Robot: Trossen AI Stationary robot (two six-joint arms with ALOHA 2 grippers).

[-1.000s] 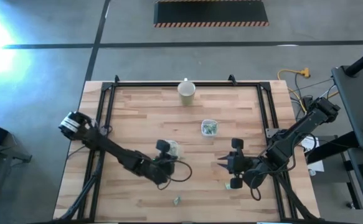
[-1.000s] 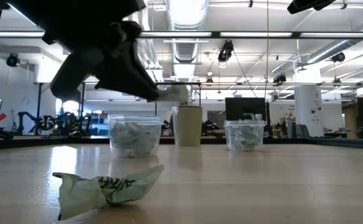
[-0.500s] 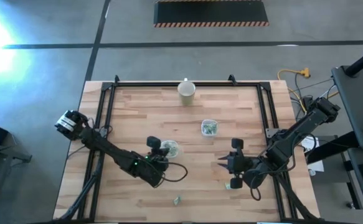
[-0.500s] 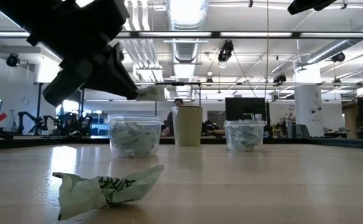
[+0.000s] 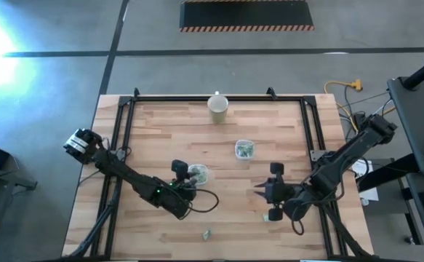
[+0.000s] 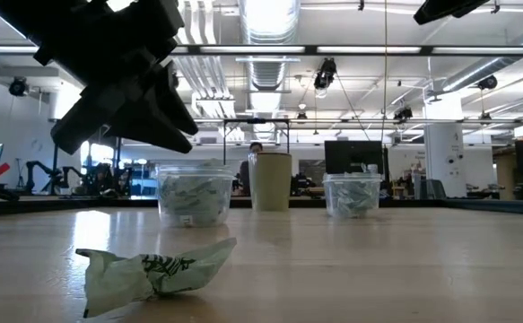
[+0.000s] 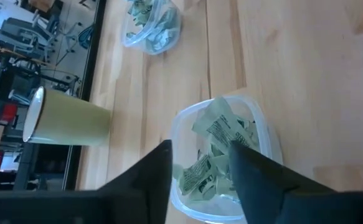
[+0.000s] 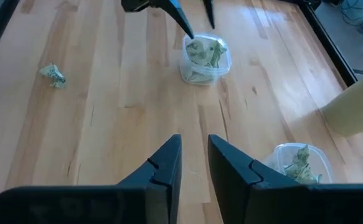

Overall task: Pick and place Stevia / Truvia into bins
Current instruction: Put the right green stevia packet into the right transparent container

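I am holding my left gripper [image 7: 200,163] parted and empty just above a bin [image 7: 220,158] full of Stevia packets [image 7: 213,149]; my right gripper [image 8: 193,163], fingers slightly apart, is hovering empty, well apart.

floor [image 5: 44,109]: grey concrete | hazard-striped mat [image 5: 246,14] | ceiling lights [image 6: 270,18], ducts | monitor [image 6: 354,156]

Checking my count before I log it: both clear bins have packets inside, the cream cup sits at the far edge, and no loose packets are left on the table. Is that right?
Not quite. The bins do hold packets and the cream cup is at the far edge, but a crumpled packet lies loose on the table near the front edge, as the high view shows.
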